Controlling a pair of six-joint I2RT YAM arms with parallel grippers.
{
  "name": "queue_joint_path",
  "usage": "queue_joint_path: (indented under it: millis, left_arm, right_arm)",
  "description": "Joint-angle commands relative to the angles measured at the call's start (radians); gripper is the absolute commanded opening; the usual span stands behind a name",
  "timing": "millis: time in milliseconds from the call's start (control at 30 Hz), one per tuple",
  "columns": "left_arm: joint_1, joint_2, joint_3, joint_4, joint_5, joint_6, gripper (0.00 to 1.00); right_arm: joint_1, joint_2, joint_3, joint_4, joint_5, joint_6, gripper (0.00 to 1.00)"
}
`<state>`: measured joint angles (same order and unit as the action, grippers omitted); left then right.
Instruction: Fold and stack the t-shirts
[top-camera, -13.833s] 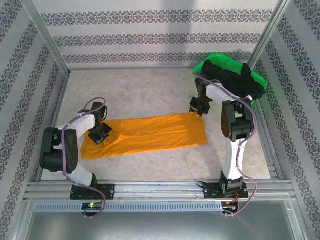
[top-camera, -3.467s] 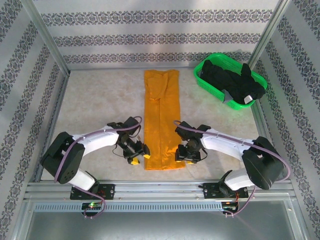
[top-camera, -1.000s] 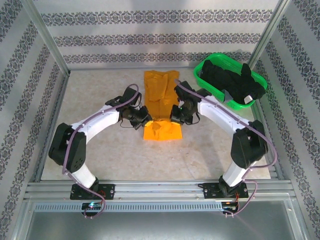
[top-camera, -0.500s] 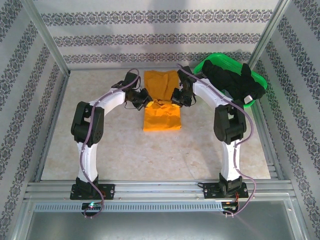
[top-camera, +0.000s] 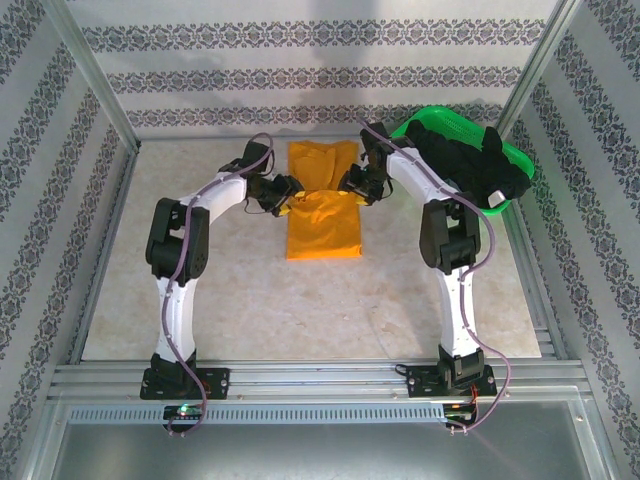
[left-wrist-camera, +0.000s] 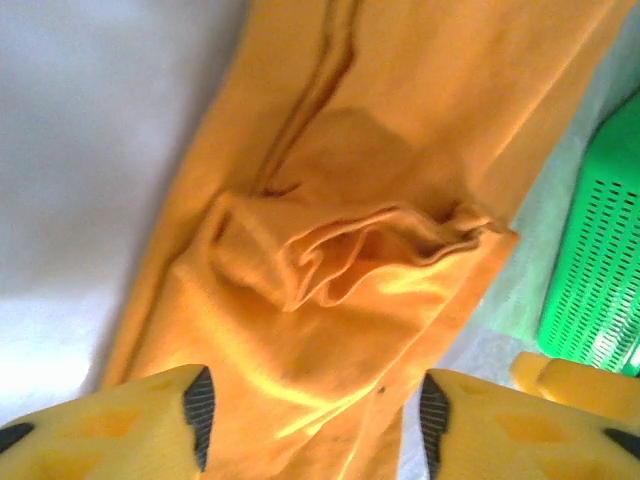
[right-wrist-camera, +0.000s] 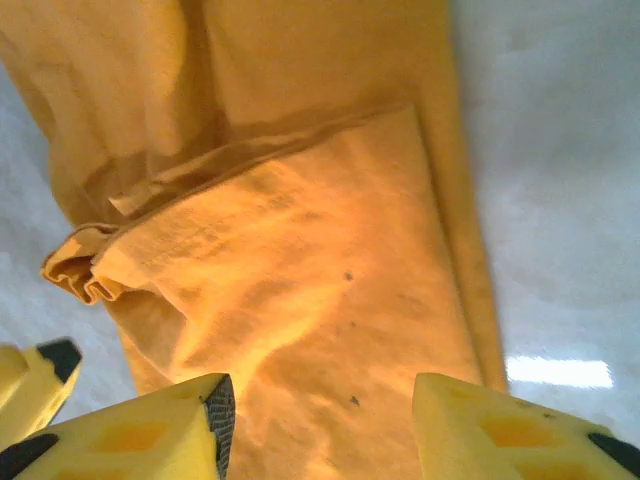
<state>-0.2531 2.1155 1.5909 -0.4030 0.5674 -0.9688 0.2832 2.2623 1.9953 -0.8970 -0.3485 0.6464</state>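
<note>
Hem moved farther back; mustard-orange t-shirt (top-camera: 323, 228) doubled; table (top-camera: 300, 310) open nearside.

Orange shirt (top-camera: 323, 222): folded to a narrow strip, near end doubled over, top edge bunched, lying flat. Black shirts (top-camera: 468, 165): heaped in green basket (top-camera: 415, 128) just right.

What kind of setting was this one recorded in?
Probably a staged robot test cell rather than a home: patterned wall panels on aluminium framing, two arms bolted to a rail, and a green basket of black t-shirts near a mustard-orange t-shirt.
</note>
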Motion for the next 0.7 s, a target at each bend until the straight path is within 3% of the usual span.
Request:
queue_joint_path:
  millis: [0, 167, 300, 467, 667]
  left_arm:
    - [0.008, -0.199, -0.173, 0.043, -0.053, -0.016, 0.60]
    - [-0.027, -0.404, -0.503, 0.157, -0.034, -0.159, 0.57]
    - [-0.101, -0.436, -0.655, 0.342, -0.007, -0.330, 0.56]
    - [-0.135, -0.361, -0.677, 0.442, -0.030, -0.423, 0.56]
    - [-0.138, -0.265, -0.618, 0.430, -0.010, -0.408, 0.50]
  right_arm:
    - [-0.003, -0.169, -0.113, -0.007, 0.075, -0.030, 0.54]
    - [0.012, -0.401, -0.498, 0.144, 0.069, 0.042, 0.55]
    - [0.048, -0.524, -0.760, 0.297, 0.013, 0.152, 0.55]
    - [0.070, -0.497, -0.830, 0.363, -0.020, 0.219, 0.55]
    - [0.094, -0.398, -0.769, 0.279, 0.020, 0.216, 0.52]
